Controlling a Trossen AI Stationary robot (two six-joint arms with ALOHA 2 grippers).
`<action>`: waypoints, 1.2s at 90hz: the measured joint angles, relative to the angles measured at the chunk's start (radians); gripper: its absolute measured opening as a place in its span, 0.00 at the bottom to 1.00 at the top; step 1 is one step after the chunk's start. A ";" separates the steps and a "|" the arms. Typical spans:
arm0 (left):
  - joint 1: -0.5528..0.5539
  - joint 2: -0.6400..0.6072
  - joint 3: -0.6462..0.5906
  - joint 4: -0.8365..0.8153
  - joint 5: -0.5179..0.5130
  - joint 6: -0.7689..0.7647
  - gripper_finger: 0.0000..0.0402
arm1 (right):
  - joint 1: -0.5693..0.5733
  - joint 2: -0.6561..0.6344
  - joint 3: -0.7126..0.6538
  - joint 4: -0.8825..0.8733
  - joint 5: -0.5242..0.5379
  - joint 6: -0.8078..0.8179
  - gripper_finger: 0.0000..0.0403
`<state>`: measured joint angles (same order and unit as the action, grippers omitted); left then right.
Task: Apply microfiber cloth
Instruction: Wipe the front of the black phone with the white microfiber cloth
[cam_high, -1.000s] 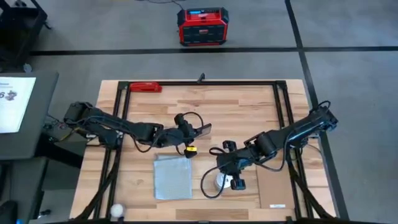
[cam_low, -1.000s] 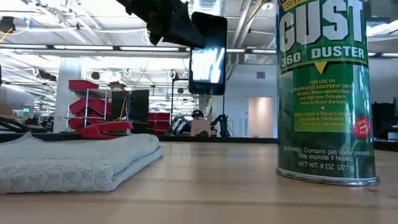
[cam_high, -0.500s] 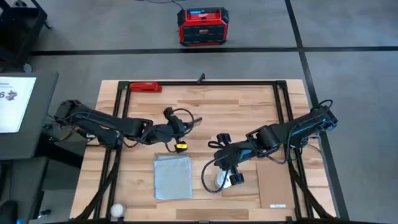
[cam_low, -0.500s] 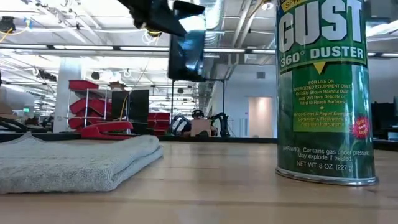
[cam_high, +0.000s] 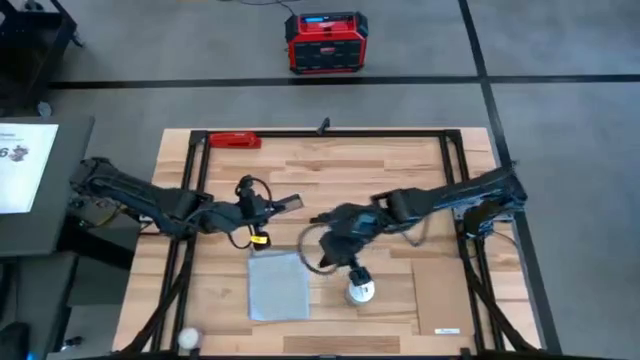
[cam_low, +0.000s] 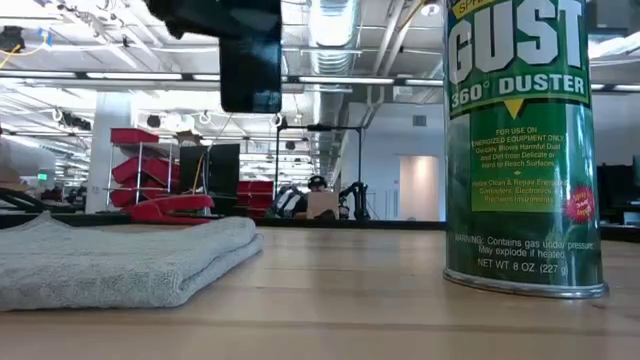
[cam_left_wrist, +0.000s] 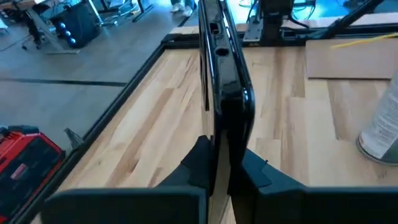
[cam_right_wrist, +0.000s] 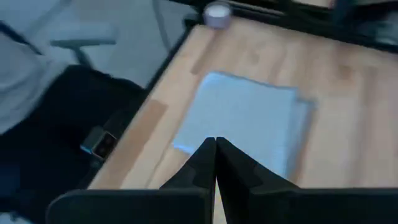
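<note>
So, I count one microfiber cloth (cam_high: 277, 286) flat on the table's front, one phone (cam_left_wrist: 222, 68) — clamped in my left gripper (cam_high: 262, 206), one duster can (cam_high: 360, 292), right gripper (cam_high: 322, 245) pinched closed just beside the cloth.

High view: camera overhead, facing straight down, far enough to take in the whole tabletop (cam_high: 400, 170) and surrounding floor. Low view: camera at tabletop height, facing level across the wood into the room, very close to the duster can (cam_low: 525, 150), with the microfiber cloth (cam_low: 120, 260) beside the can. Left wrist view: close behind a black phone (cam_left_wrist: 224, 81), the can beyond it. Right wrist view: looks down on the cloth from above. All four views share the can or the cloth.
</note>
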<state>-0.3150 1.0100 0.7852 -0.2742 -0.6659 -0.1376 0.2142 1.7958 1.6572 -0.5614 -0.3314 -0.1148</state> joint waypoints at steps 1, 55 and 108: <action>0.000 -0.005 -0.006 0.002 -0.001 0.000 0.02 | -0.003 0.008 0.000 0.005 -0.010 -0.003 0.00; 0.000 -0.161 -0.121 0.012 -0.001 0.019 0.02 | -0.049 0.386 0.223 -0.040 -0.011 -0.188 0.00; 0.054 -0.169 -0.121 -0.003 -0.036 0.035 0.02 | -0.031 0.483 0.240 0.001 0.115 -0.224 0.32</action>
<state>-0.2612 0.8414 0.6647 -0.2776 -0.7017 -0.1028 0.1833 2.2788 1.8973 -0.5605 -0.2162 -0.3384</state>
